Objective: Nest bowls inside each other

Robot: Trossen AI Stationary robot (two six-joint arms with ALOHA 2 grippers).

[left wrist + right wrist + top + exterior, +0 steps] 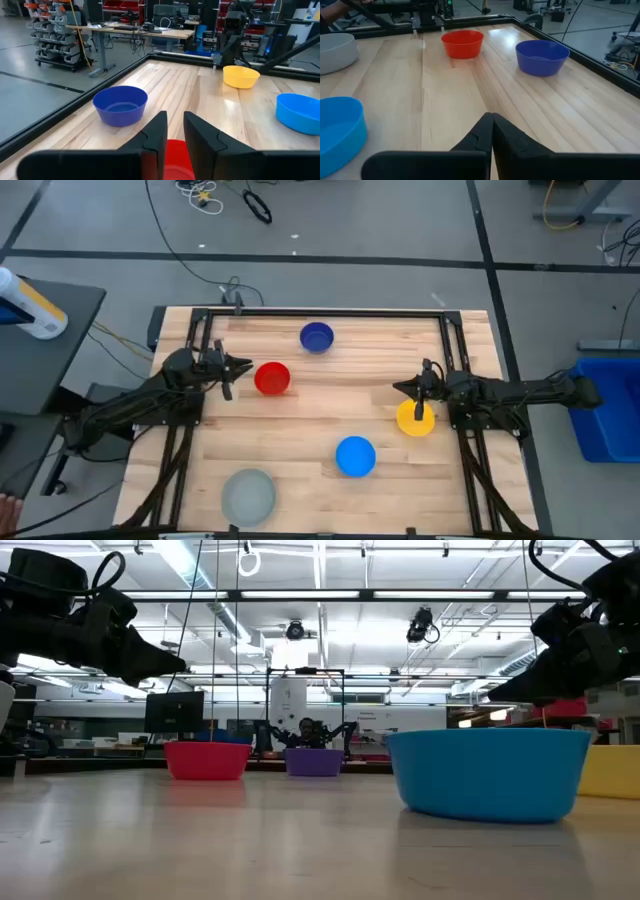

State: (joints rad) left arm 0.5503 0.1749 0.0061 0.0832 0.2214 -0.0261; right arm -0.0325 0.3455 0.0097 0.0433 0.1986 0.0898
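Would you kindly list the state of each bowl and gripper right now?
Red bowl: upright, alone, not nested.
Dark blue bowl: upright, alone.
Yellow bowl: upright, alone.
Light blue bowl: upright, alone.
Grey bowl: upright, alone.
Left gripper: jaws slightly apart, empty.
Right gripper: jaws shut, empty.

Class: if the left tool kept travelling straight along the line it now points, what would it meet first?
Most likely not the red bowl, lying just ahead of the left tool; it would pass over the rim.
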